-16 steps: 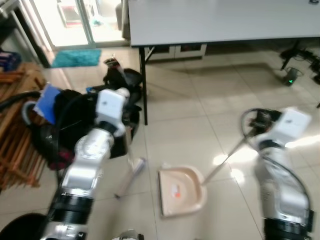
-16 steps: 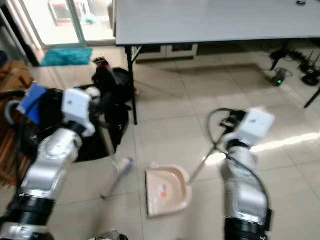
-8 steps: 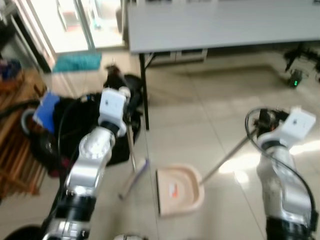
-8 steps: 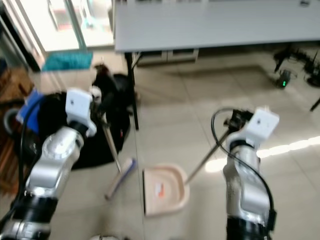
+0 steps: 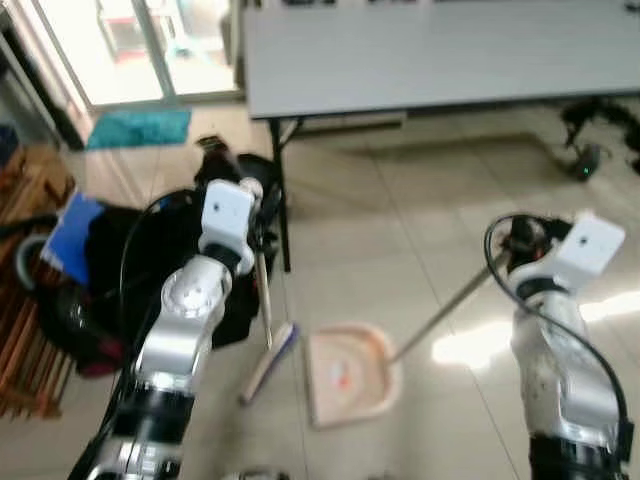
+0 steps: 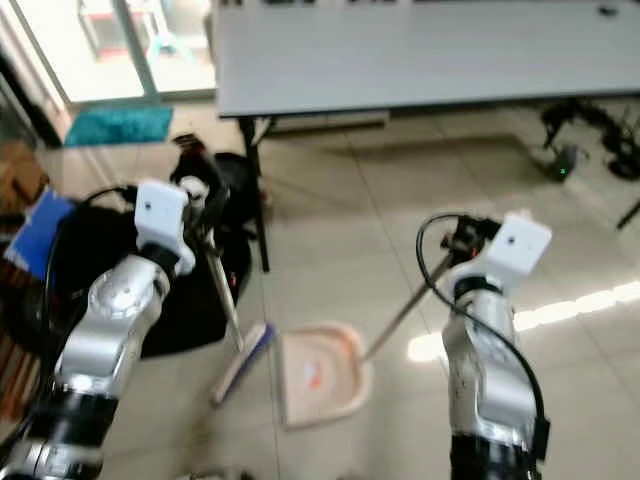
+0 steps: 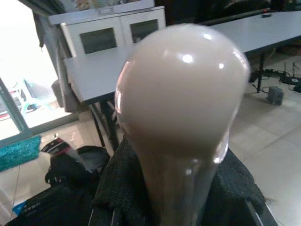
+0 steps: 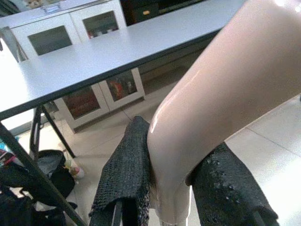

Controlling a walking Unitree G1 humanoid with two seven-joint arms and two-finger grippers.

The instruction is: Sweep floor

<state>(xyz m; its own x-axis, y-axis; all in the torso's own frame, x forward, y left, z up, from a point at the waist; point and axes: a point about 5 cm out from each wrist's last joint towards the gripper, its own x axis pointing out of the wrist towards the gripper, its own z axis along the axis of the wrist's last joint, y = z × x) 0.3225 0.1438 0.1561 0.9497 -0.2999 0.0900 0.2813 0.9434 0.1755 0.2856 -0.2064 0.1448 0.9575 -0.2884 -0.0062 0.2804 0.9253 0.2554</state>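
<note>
My left gripper (image 5: 259, 232) is shut on the thin broom handle (image 5: 264, 290); its beige rounded top (image 7: 181, 89) shows in the left wrist view between the black fingers (image 7: 117, 193). The broom head (image 5: 269, 362) rests on the tiles just left of the beige dustpan (image 5: 345, 375), which has a small orange scrap (image 5: 339, 379) in it. My right gripper (image 5: 508, 252) is shut on the dustpan's long handle (image 5: 440, 315), seen in the right wrist view as a beige shaft (image 8: 221, 94) between the fingers (image 8: 124, 179).
A grey table (image 5: 440, 50) stands ahead, its black leg (image 5: 282, 200) close to the broom. Black bags (image 5: 130, 255) and a blue item (image 5: 68, 235) lie at the left by a wooden rack (image 5: 20, 340). Cables and a device (image 5: 585, 160) sit far right.
The whole view has shifted. The broom head now lies closer to the dustpan's open edge. Both grippers keep their hold on the handles.
</note>
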